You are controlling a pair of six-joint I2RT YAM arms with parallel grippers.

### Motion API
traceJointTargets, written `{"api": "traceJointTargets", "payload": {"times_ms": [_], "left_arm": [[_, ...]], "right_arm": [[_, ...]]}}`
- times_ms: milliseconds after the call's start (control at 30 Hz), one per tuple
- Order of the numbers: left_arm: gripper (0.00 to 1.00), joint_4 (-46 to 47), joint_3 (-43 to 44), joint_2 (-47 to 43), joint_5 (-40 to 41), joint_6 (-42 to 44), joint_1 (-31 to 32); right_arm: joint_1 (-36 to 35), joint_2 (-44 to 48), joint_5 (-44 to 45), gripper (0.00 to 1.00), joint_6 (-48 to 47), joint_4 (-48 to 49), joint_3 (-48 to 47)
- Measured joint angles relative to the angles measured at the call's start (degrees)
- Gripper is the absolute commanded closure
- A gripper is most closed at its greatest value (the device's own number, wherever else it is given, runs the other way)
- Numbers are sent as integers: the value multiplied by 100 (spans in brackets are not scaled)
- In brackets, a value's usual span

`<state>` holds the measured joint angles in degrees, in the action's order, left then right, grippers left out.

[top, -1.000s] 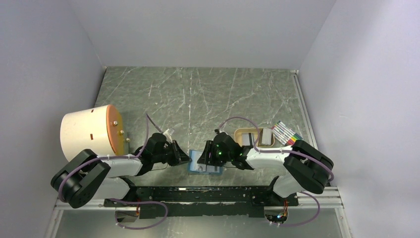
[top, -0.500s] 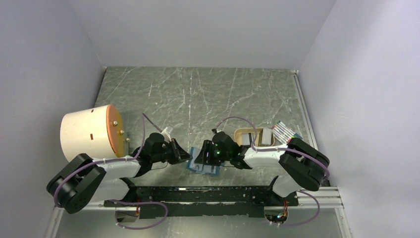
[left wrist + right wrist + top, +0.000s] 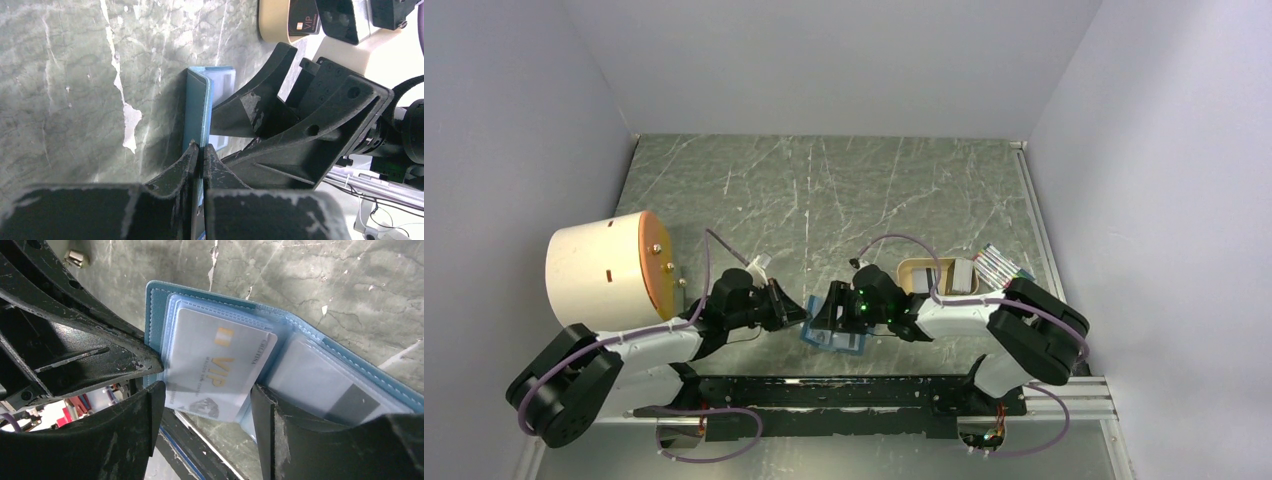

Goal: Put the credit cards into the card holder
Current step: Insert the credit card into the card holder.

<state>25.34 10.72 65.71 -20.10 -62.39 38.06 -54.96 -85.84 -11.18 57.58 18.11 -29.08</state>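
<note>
Okay, card holder lies open on the counter at bottom centre of the top view, btwn both arms. On the left gripper, fingers are pressed together on the teal cover's edge, w/ that flap standing upright. On the right gripper, fingers are spread wide and straddle a white VIP credit card, top end in the left clear sleeve. The right-hand sleeve has a striped card. Tan tray w/ a dark card is just right, markers beside it.
</note>
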Motion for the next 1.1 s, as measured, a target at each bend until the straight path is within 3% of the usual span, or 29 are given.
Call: {"api": "traceJointTargets", "payload": {"times_ms": [267,567,1000,1100], "left_arm": [[91,-490,2,-365,42,9,39],[91,-732,22,-457,68,22,39],[91,-1145,197,-697,232,20,94],[84,-1134,199,-638,234,20,94]], "right_arm": [[0,352,107,38,-114,-428,0],[4,584,116,28,-129,-549,2],[9,-33,-74,28,44,330,68],[13,-118,-133,31,44,616,155]]}}
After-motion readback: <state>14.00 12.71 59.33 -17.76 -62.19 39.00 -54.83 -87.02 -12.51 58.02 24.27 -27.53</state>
